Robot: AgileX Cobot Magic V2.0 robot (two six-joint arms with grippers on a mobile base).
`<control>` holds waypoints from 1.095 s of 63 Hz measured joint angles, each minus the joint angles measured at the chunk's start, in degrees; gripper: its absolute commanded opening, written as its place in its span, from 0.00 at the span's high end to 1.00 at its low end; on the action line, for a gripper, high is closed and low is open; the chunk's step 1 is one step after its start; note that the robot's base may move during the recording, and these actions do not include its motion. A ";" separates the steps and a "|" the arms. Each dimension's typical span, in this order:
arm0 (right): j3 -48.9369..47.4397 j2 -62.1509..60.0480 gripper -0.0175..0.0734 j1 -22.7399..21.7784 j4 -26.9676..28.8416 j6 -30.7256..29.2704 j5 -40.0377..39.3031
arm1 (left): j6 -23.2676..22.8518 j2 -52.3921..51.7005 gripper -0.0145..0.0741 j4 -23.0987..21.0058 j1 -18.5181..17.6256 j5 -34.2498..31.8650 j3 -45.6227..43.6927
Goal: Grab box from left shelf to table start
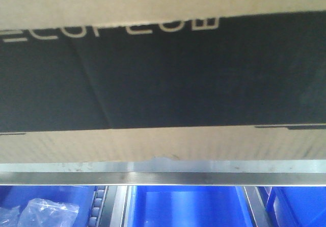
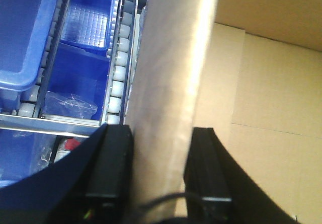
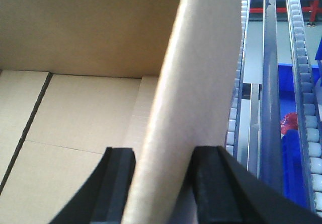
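Note:
The box (image 1: 163, 74) fills the front view: brown cardboard with a wide black panel and pale upside-down lettering. It is held up in front of the silver rail of the left shelf (image 1: 163, 173), with a small nick in its lower edge. In the left wrist view my left gripper (image 2: 160, 131) is shut on the box's upright side wall (image 2: 171, 83), one black finger on each face. My right gripper (image 3: 163, 151) grips the opposite wall (image 3: 201, 83) the same way. The box's bare inside floor (image 3: 75, 113) shows beside both walls.
Blue plastic bins (image 1: 188, 206) sit on the level below the rail, one holding a clear plastic bag (image 1: 46, 211). White roller tracks (image 2: 118, 73) and more blue bins (image 2: 80, 27) run beside the box's left wall. Rollers (image 3: 302, 58) and a red item (image 3: 291, 121) lie to the right.

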 measured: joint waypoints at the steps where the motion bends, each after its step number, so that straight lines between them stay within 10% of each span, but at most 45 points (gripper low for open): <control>1: 0.00 0.00 0.75 0.00 0.00 0.00 0.00 | 0.00 0.00 0.85 0.00 0.00 0.00 0.00; 69: 0.00 0.00 0.75 0.00 0.00 0.00 0.00 | 0.00 0.00 0.85 0.00 0.00 0.00 0.00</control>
